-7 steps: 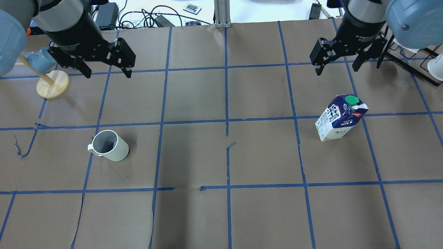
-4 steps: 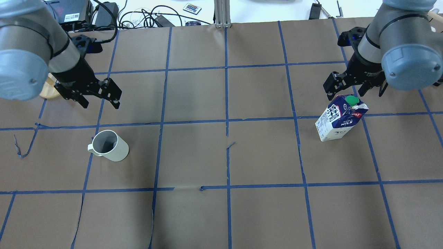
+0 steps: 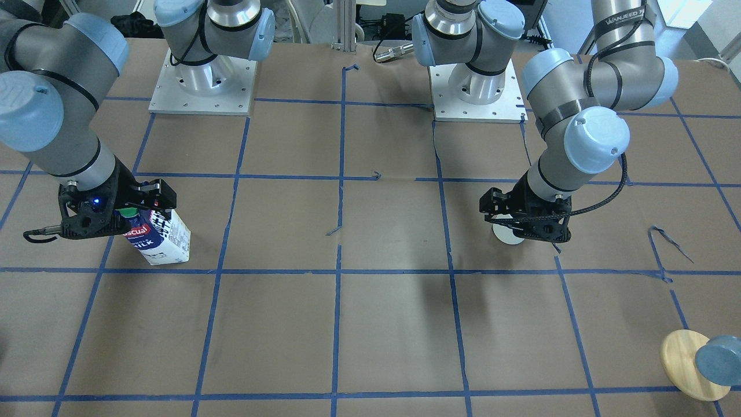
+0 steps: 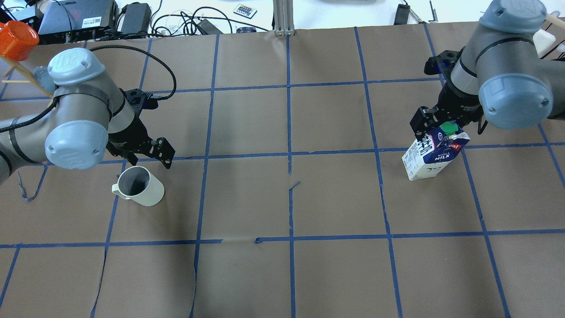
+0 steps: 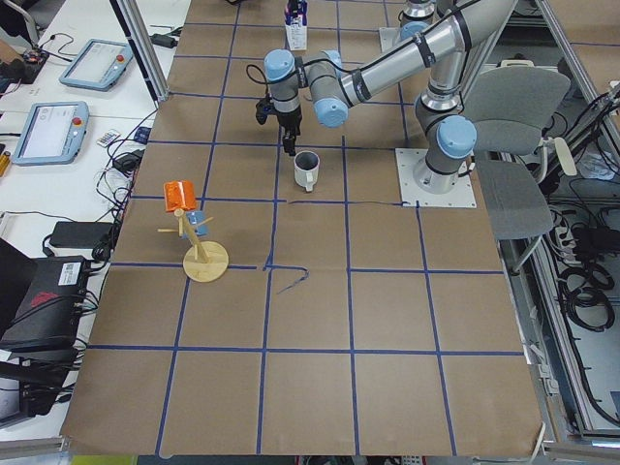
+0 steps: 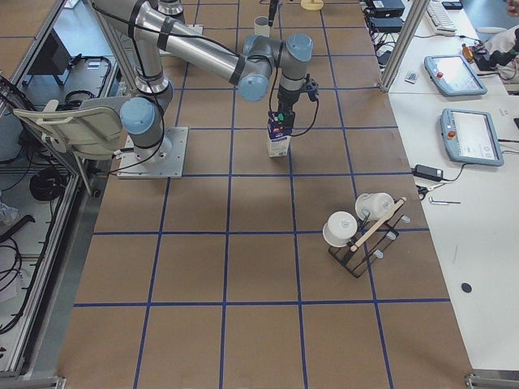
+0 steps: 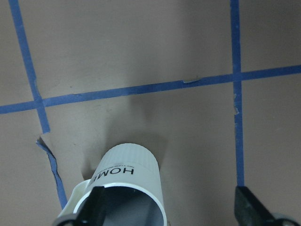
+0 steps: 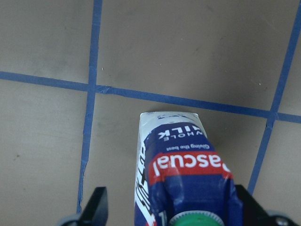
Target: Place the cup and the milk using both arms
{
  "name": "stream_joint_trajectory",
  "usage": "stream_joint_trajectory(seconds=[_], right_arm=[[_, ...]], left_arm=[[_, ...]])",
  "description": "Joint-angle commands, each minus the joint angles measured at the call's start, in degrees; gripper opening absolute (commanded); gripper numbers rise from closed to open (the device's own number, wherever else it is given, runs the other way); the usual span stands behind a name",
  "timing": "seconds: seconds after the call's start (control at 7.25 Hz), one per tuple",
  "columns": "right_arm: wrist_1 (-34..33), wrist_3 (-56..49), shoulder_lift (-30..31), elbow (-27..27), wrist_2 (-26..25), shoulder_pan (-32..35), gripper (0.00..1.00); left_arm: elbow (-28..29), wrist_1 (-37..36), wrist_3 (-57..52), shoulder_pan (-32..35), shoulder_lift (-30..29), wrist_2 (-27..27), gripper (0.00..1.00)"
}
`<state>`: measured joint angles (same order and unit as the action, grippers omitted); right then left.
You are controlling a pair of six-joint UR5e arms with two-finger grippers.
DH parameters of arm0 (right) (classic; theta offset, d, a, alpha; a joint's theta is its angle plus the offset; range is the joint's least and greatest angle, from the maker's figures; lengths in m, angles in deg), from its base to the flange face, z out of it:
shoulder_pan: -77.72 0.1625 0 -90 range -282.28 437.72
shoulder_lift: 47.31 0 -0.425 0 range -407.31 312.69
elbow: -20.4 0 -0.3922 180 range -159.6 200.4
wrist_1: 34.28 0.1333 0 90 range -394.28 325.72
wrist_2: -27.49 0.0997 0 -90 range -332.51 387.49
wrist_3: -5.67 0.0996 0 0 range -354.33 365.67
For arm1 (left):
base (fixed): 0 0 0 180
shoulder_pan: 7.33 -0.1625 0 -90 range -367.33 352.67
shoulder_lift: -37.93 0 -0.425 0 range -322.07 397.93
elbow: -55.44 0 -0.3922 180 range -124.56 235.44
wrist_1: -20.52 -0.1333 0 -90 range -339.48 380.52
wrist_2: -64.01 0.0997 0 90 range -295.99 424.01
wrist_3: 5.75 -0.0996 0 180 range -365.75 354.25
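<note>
The cup [image 4: 140, 188] stands upright on the brown paper at the left, handle pointing left, and also shows in the left wrist view [image 7: 126, 181]. My left gripper [image 4: 144, 156] is open, just above and behind its rim, which shows between the fingers [image 7: 96, 203]. The milk [image 4: 431, 154] stands upright at the right, green cap on top. My right gripper [image 4: 446, 120] is open and its fingers [image 8: 97, 205] straddle the carton's top [image 8: 186, 169] without touching it. In the front view, the right gripper [image 3: 116, 215] is over the milk [image 3: 167, 240] and the left gripper [image 3: 524, 219] over the cup [image 3: 505, 235].
A wooden mug tree [image 5: 201, 254] with an orange cup [image 4: 16, 39] and a blue-grey cup [image 3: 718, 360] stands at the left end. A black rack with white cups [image 6: 358, 231] stands at the right end. Cables and devices [image 4: 185, 20] lie beyond the far edge.
Both arms have moved toward me and down. The left gripper has gone from beside the mug tree to just over the cup. The right gripper has dropped around the milk's top.
</note>
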<state>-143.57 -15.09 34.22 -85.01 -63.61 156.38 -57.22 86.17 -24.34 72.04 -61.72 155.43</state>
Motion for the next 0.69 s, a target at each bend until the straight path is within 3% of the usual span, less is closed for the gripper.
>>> stream_joint_trajectory(seconds=[0.0, 0.28, 0.55], right_arm=[[0.65, -1.04, -0.06, -0.05, -0.66, -0.09, 0.46], [1.36, -1.04, 0.11, 0.29, -3.1, -0.09, 0.25], [3.8, -0.69, 0.73, 2.74, -2.87, 0.09, 0.22]], left_arm=[[-1.6, 0.18, 0.48, -0.43, -0.54, 0.68, 0.96], [-0.82, 0.27, 0.65, -0.44, -0.19, 2.36, 0.96], [0.5, 1.58, 3.09, -0.18, 0.51, 2.45, 0.96]])
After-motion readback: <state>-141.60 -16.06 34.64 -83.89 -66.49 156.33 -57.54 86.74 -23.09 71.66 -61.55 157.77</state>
